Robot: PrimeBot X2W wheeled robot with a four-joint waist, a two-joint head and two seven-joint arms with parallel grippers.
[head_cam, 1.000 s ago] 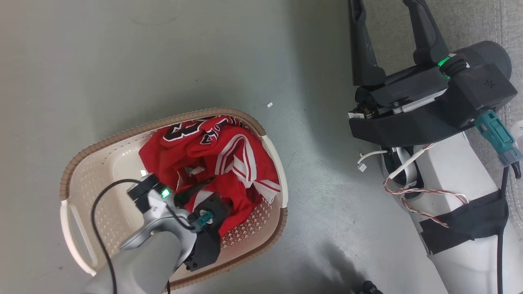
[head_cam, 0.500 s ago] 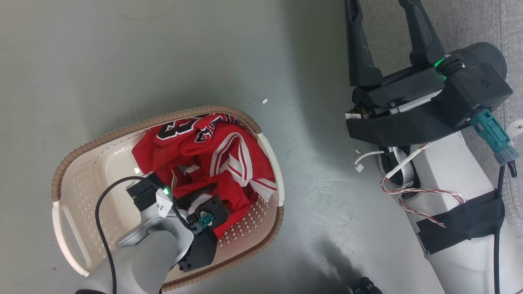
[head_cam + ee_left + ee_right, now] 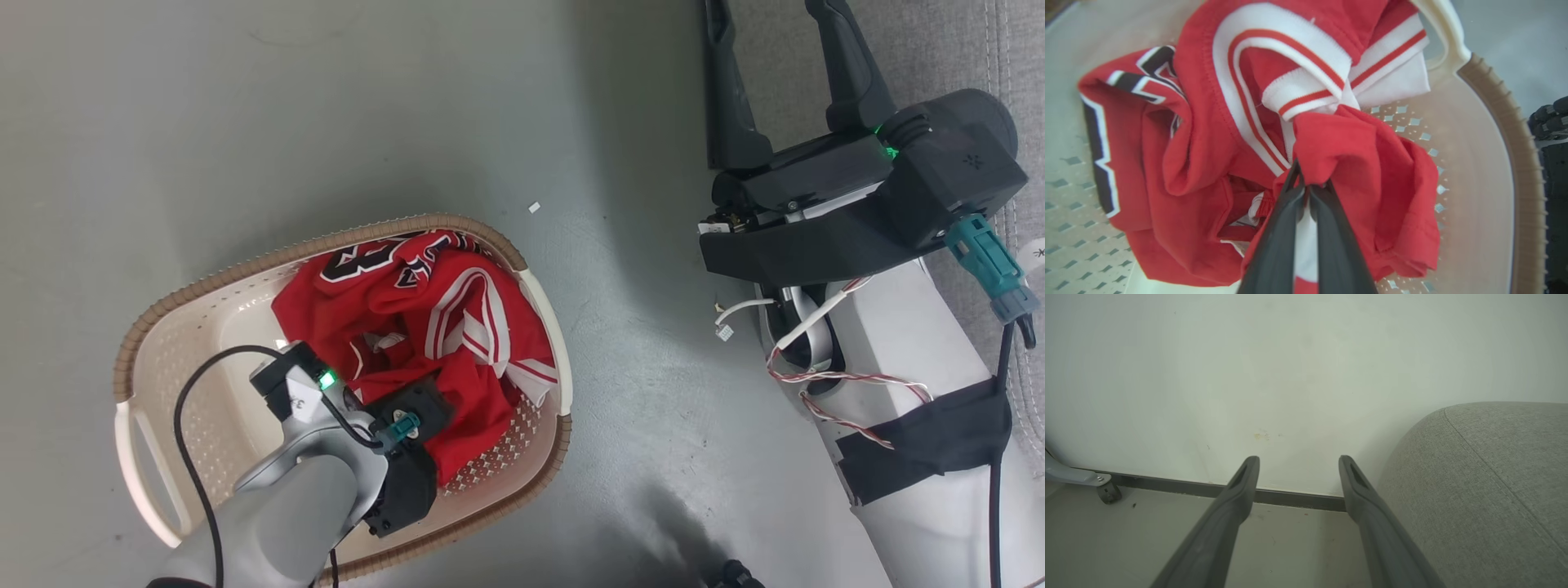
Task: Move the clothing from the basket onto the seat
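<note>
The red clothing [image 3: 424, 327] with white stripes and black-and-white lettering lies bunched in the cream basket [image 3: 188, 327] on the floor. My left gripper [image 3: 1306, 179] reaches down into the basket and is shut on a fold of the red clothing [image 3: 1339, 151]. In the head view the left wrist [image 3: 392, 425] covers its fingers. My right gripper [image 3: 775, 49] hangs open and empty at the upper right, beside the grey seat [image 3: 939, 49]. The right wrist view shows its spread fingers [image 3: 1241, 490] with the seat's rounded corner [image 3: 1486, 486] to their right.
The basket's brown rim [image 3: 1523, 163] curves close to the gripped cloth. A grey floor [image 3: 326, 106] surrounds the basket. A pale wall [image 3: 1290, 367] with a dark skirting strip [image 3: 1290, 495] and a castor wheel [image 3: 1108, 493] lie ahead of the right gripper.
My left gripper has closed on the red cloth in the basket. The head view has shifted slightly. The right gripper has stayed open.
</note>
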